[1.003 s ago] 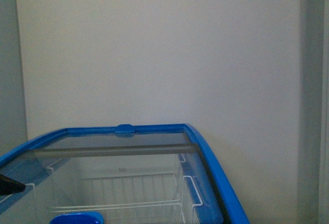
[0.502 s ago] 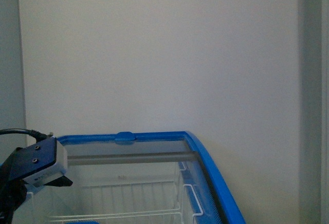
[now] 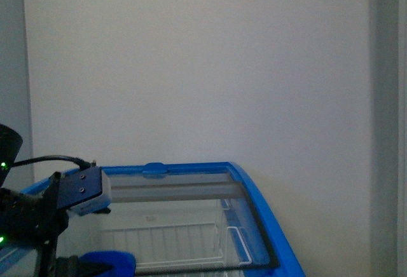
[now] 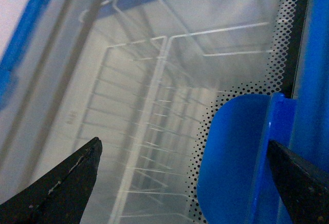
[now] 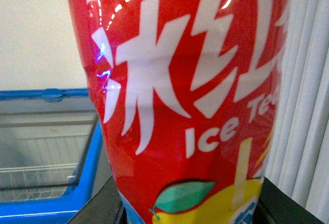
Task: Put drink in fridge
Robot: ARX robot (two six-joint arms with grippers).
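Squarely, the drink sits within the right claw.

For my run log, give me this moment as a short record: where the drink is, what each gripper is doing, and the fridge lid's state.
drink: red-labelled bottle, outside the fridge
right gripper: shut on the drink
left gripper: open, empty, over the glass lid, near its blue handle
fridge: blue rim, white wire baskets inside
lid state: mostly closed
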